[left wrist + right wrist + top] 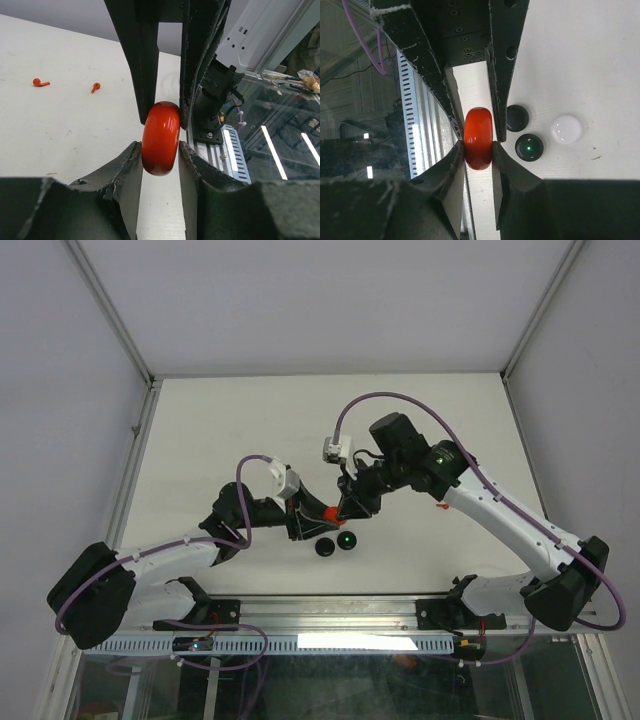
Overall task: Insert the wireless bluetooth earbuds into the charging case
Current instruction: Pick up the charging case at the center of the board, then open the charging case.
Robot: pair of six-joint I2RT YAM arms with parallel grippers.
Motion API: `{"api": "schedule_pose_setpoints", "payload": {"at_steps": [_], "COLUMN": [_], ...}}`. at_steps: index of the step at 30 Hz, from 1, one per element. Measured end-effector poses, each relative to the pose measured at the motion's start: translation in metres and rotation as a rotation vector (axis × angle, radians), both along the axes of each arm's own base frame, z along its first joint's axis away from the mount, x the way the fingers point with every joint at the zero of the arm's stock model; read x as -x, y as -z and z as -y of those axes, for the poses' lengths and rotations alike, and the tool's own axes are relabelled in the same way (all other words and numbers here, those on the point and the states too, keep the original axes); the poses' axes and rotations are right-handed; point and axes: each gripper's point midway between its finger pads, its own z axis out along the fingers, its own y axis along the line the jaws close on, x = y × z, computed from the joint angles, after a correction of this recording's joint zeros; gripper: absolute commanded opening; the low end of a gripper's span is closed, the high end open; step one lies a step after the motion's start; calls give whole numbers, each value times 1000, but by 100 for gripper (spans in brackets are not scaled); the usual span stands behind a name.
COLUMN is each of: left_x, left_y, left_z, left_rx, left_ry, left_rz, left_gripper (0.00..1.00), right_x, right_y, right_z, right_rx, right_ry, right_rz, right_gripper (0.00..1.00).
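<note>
Holding the red case (161, 125) edge-on over the desk (60, 130), left tool (158, 147) and right tool (478, 146) both clamped on it, apparently readying to open it, then needing to fetch the two red earbuds (40, 82) (95, 87) lying loose, well apart.

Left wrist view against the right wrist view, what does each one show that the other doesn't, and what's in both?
Only the left wrist: two red earbuds lying loose. Only the right wrist: two black discs, one with a green light, and a white disc. Both: the red case, edge-on, pinched by the left end effector and right end effector.
</note>
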Motion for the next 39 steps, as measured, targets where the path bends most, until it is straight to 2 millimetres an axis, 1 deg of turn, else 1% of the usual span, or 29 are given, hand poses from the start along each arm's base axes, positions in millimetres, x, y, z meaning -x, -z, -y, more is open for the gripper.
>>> {"api": "schedule_pose_setpoints", "payload": {"at_steps": [3, 4, 5, 7, 8, 12, 14, 22, 27, 30, 36, 39], "left_x": [0, 0, 0, 0, 0, -1, -3, -6, -8, -8, -10, -10], "left_y": [-1, 0, 0, 1, 0, 0, -3, -9, -16, -19, -14, -13], "left_z": [1, 1, 2, 2, 2, 2, 1, -2, -4, -5, -7, -9], "left_rx": [3, 3, 3, 4, 5, 11, 19, 50, 69, 75, 50, 36], "left_ry": [3, 4, 5, 9, 9, 5, -5, -40, -61, -65, -76, -80], "left_rz": [-5, -10, -18, -23, -24, -32, -28, -4, 12, 19, 40, 59], "left_gripper": [19, 17, 12, 3, 0, 0, 0, 0, 0, 0, 0, 0], "right_x": [0, 0, 0, 0, -1, -2, -4, -8, -11, -13, -17, -20], "right_y": [0, 0, 0, 1, 1, 0, -2, -6, -13, -15, -13, -16], "right_z": [0, 0, 0, 0, 0, 0, -1, 4, 2, 1, -1, -2], "right_rx": [1, 1, 2, 4, 4, 1, -11, -88, -141, -162, -173, -181], "right_ry": [-3, -4, -5, -6, -7, -1, 10, 84, 119, 140, 188, 213], "right_rz": [4, 6, 9, 12, 14, 24, 42, 124, 156, 158, 136, 132], "right_gripper": [12, 12, 12, 18, 20, 32, 35, 35, 33, 34, 38, 39]}}
